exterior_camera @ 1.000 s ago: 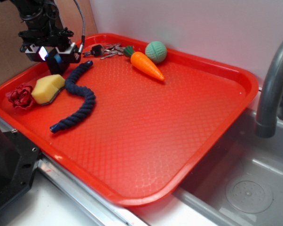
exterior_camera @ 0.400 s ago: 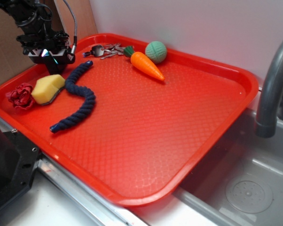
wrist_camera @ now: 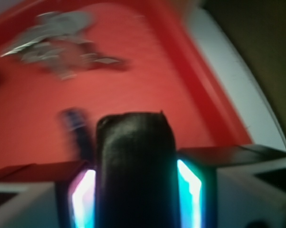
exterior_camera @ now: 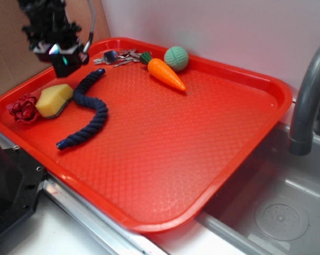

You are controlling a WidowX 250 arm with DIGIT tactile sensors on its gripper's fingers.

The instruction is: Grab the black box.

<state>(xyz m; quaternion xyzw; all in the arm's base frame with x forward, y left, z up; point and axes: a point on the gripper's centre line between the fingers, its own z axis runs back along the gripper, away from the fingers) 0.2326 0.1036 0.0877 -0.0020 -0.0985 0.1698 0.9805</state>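
My gripper [exterior_camera: 61, 57] hangs over the far left corner of the red tray [exterior_camera: 165, 133], lifted a little above its floor. It is shut on the black box [exterior_camera: 62, 67], a small matte black cube that pokes out below the glowing fingers. In the blurred wrist view the black box [wrist_camera: 135, 166] fills the space between the two lit pads [wrist_camera: 189, 187], held off the tray. The keys [wrist_camera: 57, 45] lie ahead of it.
A yellow sponge [exterior_camera: 53, 99] and a red flower-like thing [exterior_camera: 23, 108] lie at the tray's left edge. A dark blue rope [exterior_camera: 88, 109] curls beside them. Keys [exterior_camera: 117, 57], an orange carrot [exterior_camera: 165, 73] and a green ball [exterior_camera: 176, 57] lie at the back. A grey faucet [exterior_camera: 309, 95] and sink stand at right.
The gripper has closed on the black box and risen with it from the tray floor. The rest has not moved.
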